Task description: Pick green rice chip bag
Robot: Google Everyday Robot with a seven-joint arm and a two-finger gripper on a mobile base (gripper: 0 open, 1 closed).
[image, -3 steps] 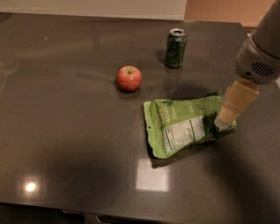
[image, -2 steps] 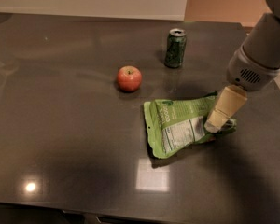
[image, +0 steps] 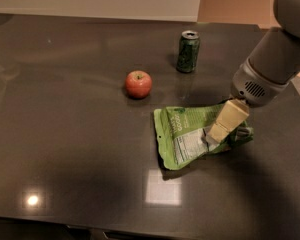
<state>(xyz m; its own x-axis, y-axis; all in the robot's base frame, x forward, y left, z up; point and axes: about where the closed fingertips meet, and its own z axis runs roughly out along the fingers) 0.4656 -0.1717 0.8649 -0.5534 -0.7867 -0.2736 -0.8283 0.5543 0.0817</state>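
Observation:
The green rice chip bag (image: 182,134) lies flat on the dark table (image: 65,134), right of centre, lime green and crinkled, with its white nutrition label facing up. My gripper (image: 216,134) comes down from the upper right on a grey arm. Its beige fingers (image: 229,120) rest on the right part of the bag, next to the label. The bag's right end is partly hidden behind the fingers.
A red apple (image: 138,83) sits to the upper left of the bag. A dark green soda can (image: 188,51) stands behind the bag, near the table's far edge. The table's right edge runs close behind my arm.
My gripper has moved left and down along the bag, from its right tip toward the label. The bag, apple and can have not moved.

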